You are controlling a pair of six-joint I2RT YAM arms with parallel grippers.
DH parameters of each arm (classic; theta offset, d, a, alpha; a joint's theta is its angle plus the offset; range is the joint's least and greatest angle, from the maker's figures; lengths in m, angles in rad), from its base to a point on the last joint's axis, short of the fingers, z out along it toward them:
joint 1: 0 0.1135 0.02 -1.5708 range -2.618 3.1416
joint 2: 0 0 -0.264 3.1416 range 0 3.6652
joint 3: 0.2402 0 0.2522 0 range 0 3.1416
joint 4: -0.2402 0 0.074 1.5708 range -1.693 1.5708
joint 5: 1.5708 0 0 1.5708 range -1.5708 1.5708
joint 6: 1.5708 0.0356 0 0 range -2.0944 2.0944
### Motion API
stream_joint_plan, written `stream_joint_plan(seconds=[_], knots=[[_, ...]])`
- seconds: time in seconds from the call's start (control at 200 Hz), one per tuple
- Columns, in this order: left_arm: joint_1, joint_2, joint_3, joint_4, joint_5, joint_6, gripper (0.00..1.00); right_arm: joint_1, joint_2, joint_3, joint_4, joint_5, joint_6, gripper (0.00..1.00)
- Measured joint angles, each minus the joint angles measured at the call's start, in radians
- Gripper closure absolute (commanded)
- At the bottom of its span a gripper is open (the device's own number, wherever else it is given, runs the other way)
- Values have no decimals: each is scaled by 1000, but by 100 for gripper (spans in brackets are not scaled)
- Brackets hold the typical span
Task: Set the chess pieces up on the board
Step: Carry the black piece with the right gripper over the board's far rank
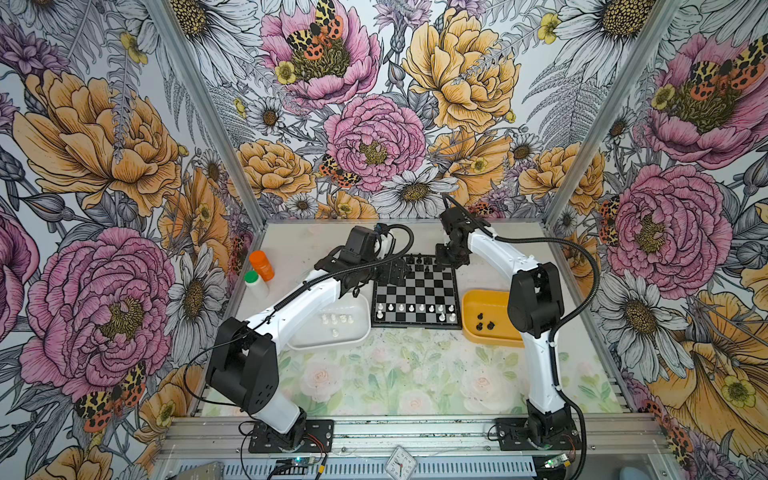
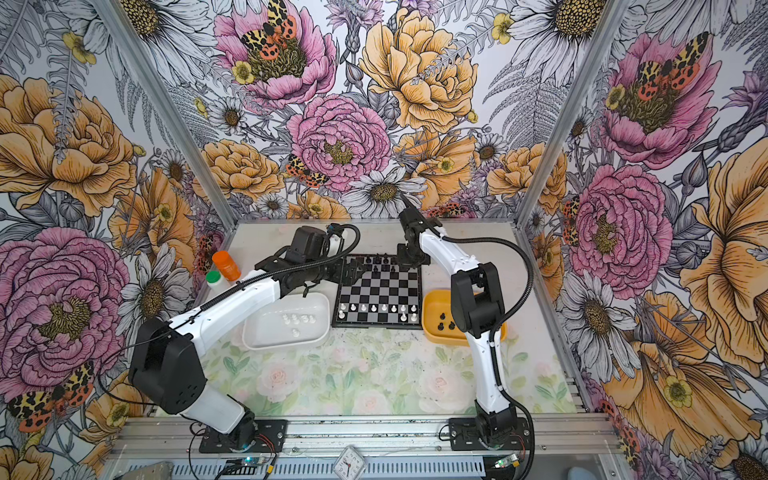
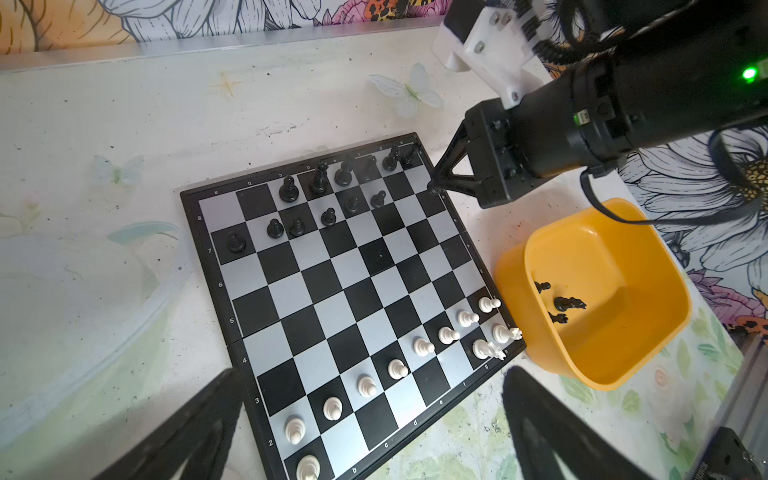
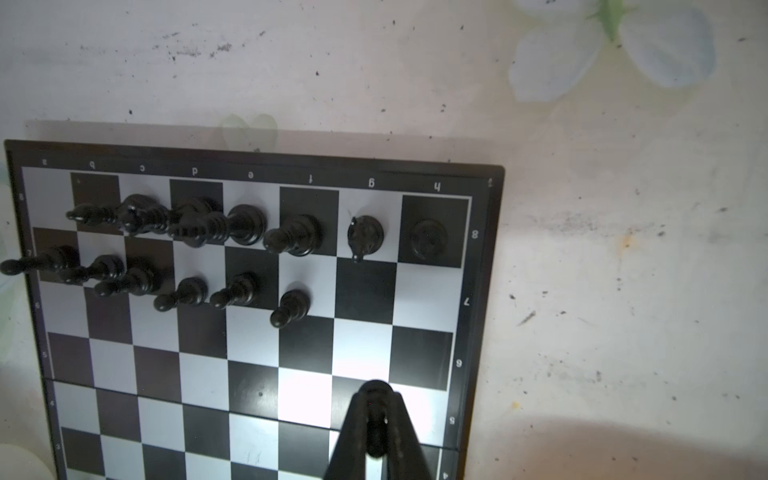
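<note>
The board (image 1: 415, 293) (image 2: 378, 291) lies mid-table. Black chess pieces (image 3: 320, 183) (image 4: 245, 226) fill most of its two far rows. White chess pieces (image 3: 399, 368) (image 1: 411, 308) stand along the near rows. My right gripper (image 4: 376, 397) (image 3: 434, 189) hovers over the board's far right part, shut on a small black piece (image 4: 376, 432). My left gripper (image 3: 374, 374) (image 1: 395, 270) is open and empty, high over the board's left side, its fingers (image 3: 199, 428) spread wide.
A white tray (image 1: 361, 336) left of the board holds several white pieces (image 1: 334, 320). A yellow tray (image 1: 473, 299) (image 3: 648, 353) on the right holds black pieces (image 3: 561, 303). An orange bottle (image 1: 262, 266) and a green-capped bottle (image 1: 254, 284) stand far left.
</note>
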Motion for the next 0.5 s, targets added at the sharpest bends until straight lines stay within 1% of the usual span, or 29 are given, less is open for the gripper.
stream_joint_plan(seconds=[0.31, 0.5], knots=[[48, 0, -1, 0, 12, 5, 1, 6, 79, 86, -13, -11, 10, 90], [54, 0, -1, 0, 21, 9, 1, 11, 105, 117, -26, -14, 10, 90]])
